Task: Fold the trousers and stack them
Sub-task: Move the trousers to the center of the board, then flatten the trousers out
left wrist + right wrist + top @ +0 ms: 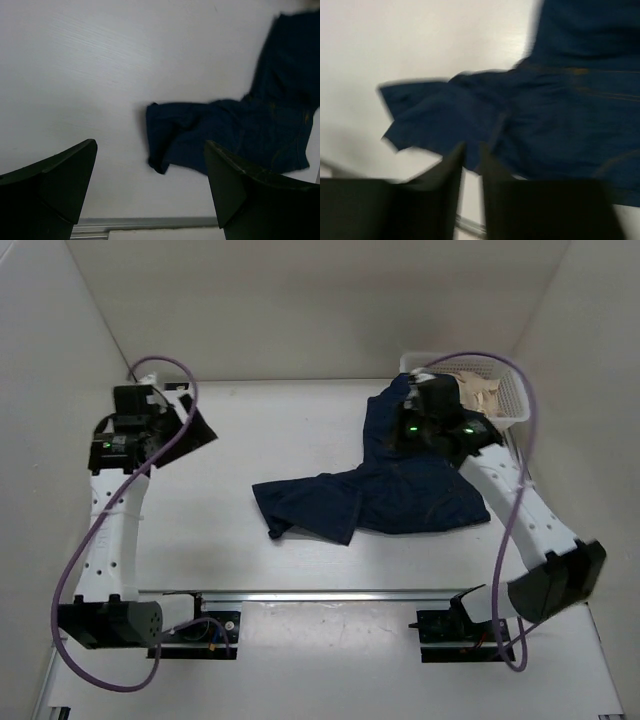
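Observation:
The dark navy trousers (pixel 400 495) lie crumpled on the white table right of centre. One part reaches left to a rumpled end and another runs up toward the back right. They also show in the left wrist view as trousers (pixel 240 135) and, blurred, in the right wrist view as trousers (pixel 555 115). My right gripper (pixel 425 410) hovers over their upper part; in its own view the right gripper (pixel 472 147) has its jaws slightly parted, with bare table between them and nothing held. My left gripper (pixel 185 425) stands far left of the cloth; the left gripper (pixel 150 145) is wide open and empty.
A white mesh basket (pixel 510 380) holding pale beige cloth (pixel 480 395) sits at the back right corner, just behind the right gripper. White walls close in the left, back and right sides. A metal rail (pixel 330 593) runs along the near edge between the arm bases.

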Available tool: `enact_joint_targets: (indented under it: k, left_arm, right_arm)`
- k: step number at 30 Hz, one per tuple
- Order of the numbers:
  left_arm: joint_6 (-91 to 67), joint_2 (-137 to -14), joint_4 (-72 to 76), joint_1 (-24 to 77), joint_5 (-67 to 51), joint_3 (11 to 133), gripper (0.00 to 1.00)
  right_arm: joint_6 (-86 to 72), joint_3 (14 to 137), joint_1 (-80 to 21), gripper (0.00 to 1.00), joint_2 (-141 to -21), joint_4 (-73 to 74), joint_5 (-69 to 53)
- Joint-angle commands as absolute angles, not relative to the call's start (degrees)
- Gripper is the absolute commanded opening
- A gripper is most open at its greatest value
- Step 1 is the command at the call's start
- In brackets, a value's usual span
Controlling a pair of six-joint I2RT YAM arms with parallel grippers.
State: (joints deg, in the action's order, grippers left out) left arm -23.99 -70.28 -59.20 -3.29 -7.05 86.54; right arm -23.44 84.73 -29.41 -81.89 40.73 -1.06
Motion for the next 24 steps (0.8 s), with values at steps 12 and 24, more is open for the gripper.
enact_joint_targets:
  k: [12,24]
  left_arm:
    - [-36.56,-86.2,-49.14,30.14,-2.21,66.54,0.99]
    - [-35.51,-98.88,-46.32,29.8,-0.26,72.5,0.1]
  right_arm:
    - [-32.7,45.46,12.63,0.97,-66.53,37.53,-16.25]
    - [-36.03,42.45,15.73,0.75,-81.19,21.63,-13.54]
